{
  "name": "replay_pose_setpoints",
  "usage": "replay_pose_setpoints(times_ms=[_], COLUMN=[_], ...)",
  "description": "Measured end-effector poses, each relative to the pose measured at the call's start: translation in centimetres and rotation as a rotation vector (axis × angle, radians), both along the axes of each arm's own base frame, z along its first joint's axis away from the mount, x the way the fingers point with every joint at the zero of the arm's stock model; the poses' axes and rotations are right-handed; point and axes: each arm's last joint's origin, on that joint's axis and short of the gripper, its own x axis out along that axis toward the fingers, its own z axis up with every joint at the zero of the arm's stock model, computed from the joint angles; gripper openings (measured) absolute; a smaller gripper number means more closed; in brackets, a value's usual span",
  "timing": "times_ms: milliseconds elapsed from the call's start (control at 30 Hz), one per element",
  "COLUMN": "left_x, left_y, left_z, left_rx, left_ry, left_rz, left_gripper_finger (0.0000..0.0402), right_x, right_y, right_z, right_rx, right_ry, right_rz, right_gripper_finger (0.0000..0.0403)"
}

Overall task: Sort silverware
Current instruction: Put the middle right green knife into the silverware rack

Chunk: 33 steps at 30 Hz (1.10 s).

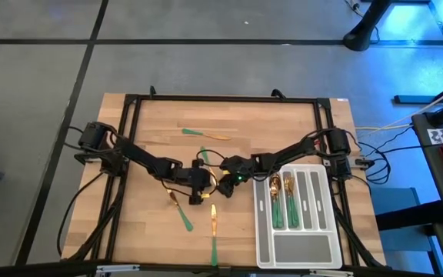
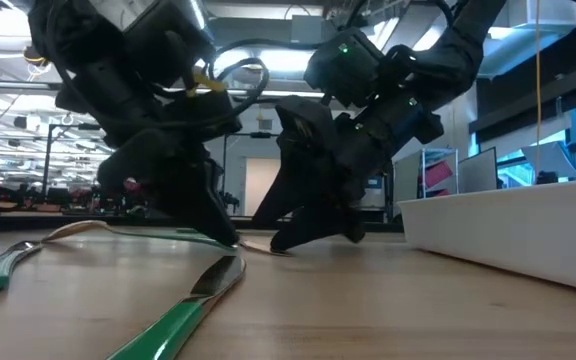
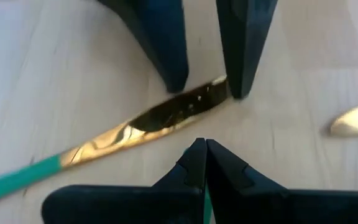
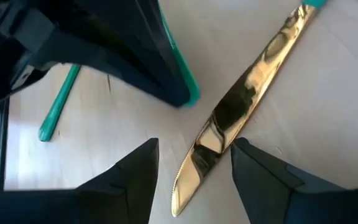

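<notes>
Both arms reach inward and meet over the middle of the worktop. The left end effector [image 1: 199, 187] is closed, tips down. The right end effector [image 1: 227, 178] faces it, fingers spread.

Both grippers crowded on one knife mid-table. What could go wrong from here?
1. The right gripper is open astride the knife blade, fingertips at the table; the thin flat blade may slip out as it closes.
2. The left gripper, shut, sits right beside it, so the fingers could collide.
3. Dragging the knife may bump the other silverware nearby.
</notes>
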Motion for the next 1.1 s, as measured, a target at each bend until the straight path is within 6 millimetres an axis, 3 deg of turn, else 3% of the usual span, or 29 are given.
replay_pose_setpoints(times_ms=[400, 1100], left_x=[0.5, 0.7], left_y=[-0.7, 0.5], left_z=[-1.0, -1.0], left_rx=[-0.028, -0.008], left_ry=[-0.043, -0.04], left_rz=[0.005, -0.003], left_gripper_finger=[0.0001, 0.0001], right_x=[0.2, 0.3], right_y=[0.3, 0.4], right_z=[0.1, 0.3], right_rx=[-0.001, 0.023], right_ry=[-0.039, -0.066], right_rz=[0.051, 0.077], right_gripper_finger=[0.0201, 0.0201])
